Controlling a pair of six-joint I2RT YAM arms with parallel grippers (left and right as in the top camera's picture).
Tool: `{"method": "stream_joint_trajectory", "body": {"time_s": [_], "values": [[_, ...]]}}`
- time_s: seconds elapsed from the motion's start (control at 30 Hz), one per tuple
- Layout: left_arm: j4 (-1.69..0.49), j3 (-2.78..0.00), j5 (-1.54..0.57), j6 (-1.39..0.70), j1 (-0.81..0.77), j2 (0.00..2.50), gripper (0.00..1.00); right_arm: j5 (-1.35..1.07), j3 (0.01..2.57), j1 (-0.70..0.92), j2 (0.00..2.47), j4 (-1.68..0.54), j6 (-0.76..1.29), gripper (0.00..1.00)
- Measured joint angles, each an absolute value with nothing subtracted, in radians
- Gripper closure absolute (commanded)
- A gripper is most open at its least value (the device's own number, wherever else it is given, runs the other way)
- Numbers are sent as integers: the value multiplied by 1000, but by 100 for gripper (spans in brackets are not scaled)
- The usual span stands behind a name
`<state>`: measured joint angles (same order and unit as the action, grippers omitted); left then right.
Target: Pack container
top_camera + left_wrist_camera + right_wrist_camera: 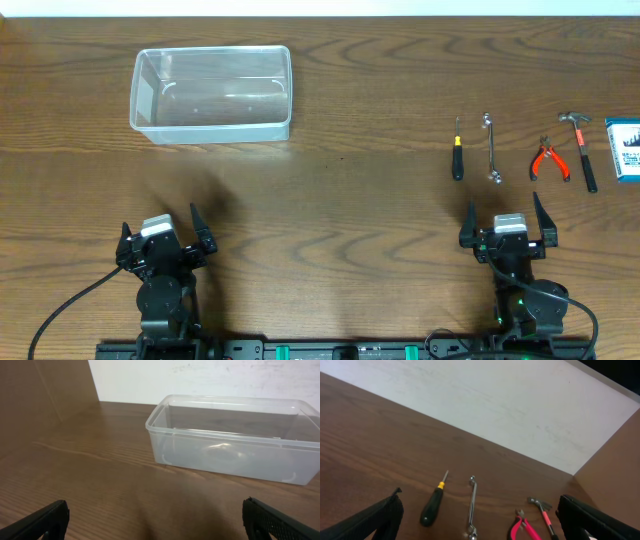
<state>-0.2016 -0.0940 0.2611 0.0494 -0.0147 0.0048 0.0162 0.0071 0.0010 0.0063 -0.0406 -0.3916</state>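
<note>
Clear container (212, 93) far left; screwdriver (457, 155), wrench (491, 148), pliers (548, 160), hammer (582, 150) in a row far right. Left gripper (162, 224) and right gripper (505, 210) spread wide, gripping nothing.

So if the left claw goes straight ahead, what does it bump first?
Probably the clear container, at its near wall. The left gripper is open, and only bare table lies between them.

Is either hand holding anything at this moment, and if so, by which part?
Nothing is held. The left hand and the right hand are both open and empty. The clear plastic rectangular container sits untouched, away from both.
</note>
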Motion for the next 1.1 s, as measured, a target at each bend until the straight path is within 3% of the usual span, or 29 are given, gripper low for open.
{"method": "stream_joint_trajectory", "body": {"time_s": [1.1], "values": [[-191, -90, 265, 60, -41, 5, 2, 28, 7, 1, 8, -67, -392, 1]]}}
